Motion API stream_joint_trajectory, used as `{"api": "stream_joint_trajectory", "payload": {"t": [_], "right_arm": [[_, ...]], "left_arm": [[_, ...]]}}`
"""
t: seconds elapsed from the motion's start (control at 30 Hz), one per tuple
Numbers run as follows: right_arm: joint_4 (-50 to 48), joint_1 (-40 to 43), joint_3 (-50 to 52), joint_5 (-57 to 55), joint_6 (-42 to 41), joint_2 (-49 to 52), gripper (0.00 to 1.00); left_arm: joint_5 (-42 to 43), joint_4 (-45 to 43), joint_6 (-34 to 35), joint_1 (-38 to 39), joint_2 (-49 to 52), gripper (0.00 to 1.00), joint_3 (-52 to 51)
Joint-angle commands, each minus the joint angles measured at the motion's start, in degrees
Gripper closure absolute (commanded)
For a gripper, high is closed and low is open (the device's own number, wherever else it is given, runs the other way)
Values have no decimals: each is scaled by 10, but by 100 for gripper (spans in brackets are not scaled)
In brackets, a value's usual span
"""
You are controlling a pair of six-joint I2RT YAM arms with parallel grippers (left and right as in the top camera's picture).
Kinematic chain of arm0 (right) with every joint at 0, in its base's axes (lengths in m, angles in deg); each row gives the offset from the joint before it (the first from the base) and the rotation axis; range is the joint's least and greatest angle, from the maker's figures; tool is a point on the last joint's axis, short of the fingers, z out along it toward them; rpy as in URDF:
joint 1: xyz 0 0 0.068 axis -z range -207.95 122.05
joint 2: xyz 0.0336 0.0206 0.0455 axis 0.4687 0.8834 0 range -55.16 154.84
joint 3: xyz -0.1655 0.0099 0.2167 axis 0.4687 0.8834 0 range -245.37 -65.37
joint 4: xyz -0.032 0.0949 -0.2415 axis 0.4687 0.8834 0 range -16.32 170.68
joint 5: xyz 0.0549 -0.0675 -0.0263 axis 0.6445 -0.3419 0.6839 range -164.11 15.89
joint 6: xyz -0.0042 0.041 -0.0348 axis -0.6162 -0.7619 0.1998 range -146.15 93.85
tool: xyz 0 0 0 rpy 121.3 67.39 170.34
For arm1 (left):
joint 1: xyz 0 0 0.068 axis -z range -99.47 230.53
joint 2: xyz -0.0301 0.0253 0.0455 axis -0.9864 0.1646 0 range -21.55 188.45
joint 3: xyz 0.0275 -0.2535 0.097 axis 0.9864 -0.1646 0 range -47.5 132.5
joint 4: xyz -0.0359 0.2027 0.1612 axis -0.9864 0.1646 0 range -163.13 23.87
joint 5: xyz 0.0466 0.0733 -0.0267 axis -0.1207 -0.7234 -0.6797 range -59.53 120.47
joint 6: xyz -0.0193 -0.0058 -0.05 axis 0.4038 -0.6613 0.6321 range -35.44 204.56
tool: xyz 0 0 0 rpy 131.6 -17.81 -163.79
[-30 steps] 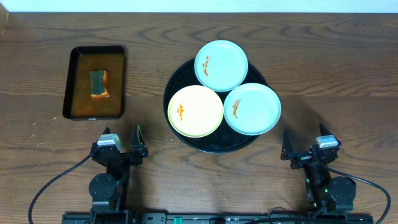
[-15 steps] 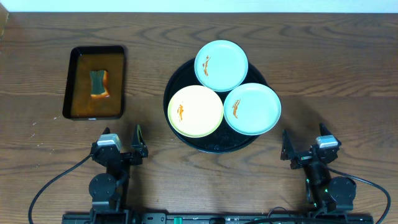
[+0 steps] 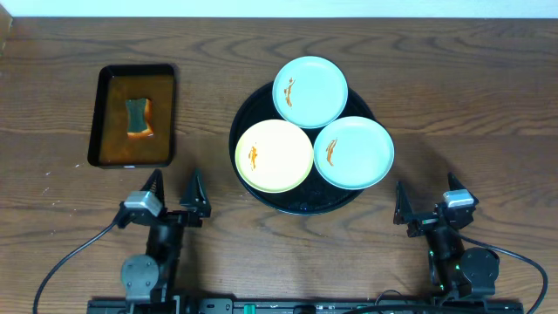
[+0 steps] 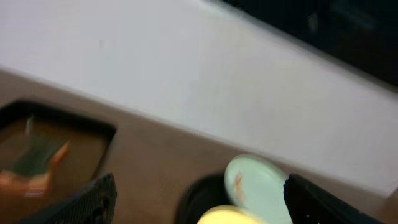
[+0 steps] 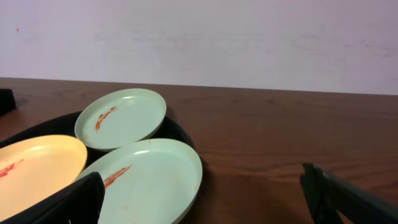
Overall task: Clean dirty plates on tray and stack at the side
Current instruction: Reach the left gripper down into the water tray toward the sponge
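Three plates (image 3: 274, 155) pack the tray (image 3: 301, 203) rim to rim, no gap between. Open table (image 3: 206, 105) lane between tray and pan (image 3: 92, 113); also right of tray.

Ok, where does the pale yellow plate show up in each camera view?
Overhead: the yellow plate sits just left of centre, on the near-left part of the tray.
Left wrist: only a blurred piece of its rim shows at the bottom edge.
Right wrist: lower left, cut off by the frame edge.
Shared landmark: the far mint-blue plate appears in all three.
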Motion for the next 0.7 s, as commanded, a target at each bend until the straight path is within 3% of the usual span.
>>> {"api": "stream_joint_trajectory", "payload": {"t": [0.0, 0.13, 0.27, 0.5, 0.67], "right_arm": [[3, 5, 1, -1, 8, -1, 1], [3, 5, 1, -1, 8, -1, 1], [3, 5, 1, -1, 8, -1, 1], [3, 5, 1, -1, 8, -1, 1], [3, 5, 1, -1, 8, -1, 1]], "left_arm": [[12, -58, 2, -1, -3, 13, -1], [-66, -56, -20, -1, 4, 13, 34], [-165, 51, -45, -1, 65, 13, 127], [-254, 366, -141, -3, 355, 13, 450], [-255, 463, -145, -3, 514, 13, 612]]}}
